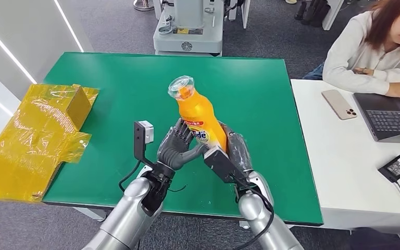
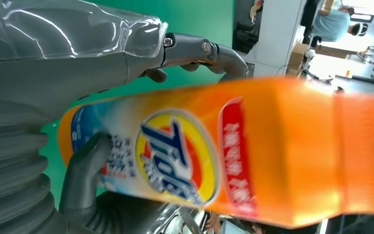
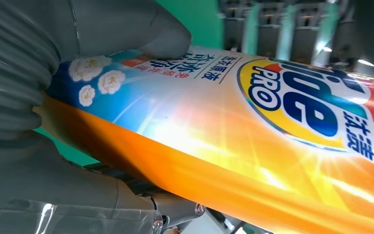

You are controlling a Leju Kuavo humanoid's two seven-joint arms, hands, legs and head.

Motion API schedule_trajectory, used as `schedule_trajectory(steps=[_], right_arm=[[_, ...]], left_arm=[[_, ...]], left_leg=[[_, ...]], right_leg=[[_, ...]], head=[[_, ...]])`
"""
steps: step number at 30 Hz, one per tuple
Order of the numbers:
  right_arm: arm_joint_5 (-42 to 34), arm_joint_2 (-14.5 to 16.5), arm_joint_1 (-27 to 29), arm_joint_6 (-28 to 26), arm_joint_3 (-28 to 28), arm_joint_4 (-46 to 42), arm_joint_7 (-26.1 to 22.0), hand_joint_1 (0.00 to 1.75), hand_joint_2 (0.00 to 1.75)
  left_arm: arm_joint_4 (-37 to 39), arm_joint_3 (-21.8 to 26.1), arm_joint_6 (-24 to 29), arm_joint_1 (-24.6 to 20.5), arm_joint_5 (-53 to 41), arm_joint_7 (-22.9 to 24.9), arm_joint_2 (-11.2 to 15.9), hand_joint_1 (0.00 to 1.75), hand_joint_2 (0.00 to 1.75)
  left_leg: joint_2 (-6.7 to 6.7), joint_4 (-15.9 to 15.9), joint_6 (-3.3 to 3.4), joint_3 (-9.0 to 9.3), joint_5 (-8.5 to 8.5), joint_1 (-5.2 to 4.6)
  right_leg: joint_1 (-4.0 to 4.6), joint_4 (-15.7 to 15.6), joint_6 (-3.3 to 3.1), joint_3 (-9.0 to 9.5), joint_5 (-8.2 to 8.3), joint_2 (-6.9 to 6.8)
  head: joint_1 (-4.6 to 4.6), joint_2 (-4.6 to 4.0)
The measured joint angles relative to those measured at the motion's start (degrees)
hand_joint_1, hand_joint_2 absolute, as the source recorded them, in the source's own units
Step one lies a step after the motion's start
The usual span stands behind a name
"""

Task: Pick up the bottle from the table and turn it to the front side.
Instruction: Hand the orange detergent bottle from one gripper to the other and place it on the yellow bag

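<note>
left hand (image 1: pixel 178 148) is open against bottle's lower label from its left | bottle (image 1: pixel 200 117) held over green table (image 1: pixel 120 94) near front edge, long axis near upright, cap end leaning away and left | right hand (image 1: pixel 234 153) clasps its base from right

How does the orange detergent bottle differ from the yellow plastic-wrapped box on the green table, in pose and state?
The orange detergent bottle is held off the green table between the left hand and right hand; the yellow plastic-wrapped box rests untouched at the table's edge. The bottle tilts, cap away from the robot; the box sits flat. Both are warm-coloured.
</note>
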Motion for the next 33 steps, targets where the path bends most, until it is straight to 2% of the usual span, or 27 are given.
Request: schedule_trajectory(steps=[20,33], right_arm=[[-0.41,1.92,-4.22,1.03,-0.02,7.48,0.85,1.75,1.75],[-0.5,2.96,-6.08,1.16,-0.01,11.7,0.6,1.75,1.75]], left_arm=[[-0.07,-0.75,2.19,-0.54,0.74,0.48,-0.54,0.0,1.75],[-0.07,-1.33,9.95,-0.54,-4.04,-1.91,-1.16,0.0,1.75]], left_leg=[[0.0,0.0,0.0,0.01,0.0,0.0],[0.0,0.01,0.0,0.0,0.0,0.0]], right_leg=[[0.0,0.0,0.0,-0.01,0.01,0.01],[0.0,-0.01,0.0,-0.01,0.01,0.01]], head=[[0.0,0.0],[0.01,0.0]])
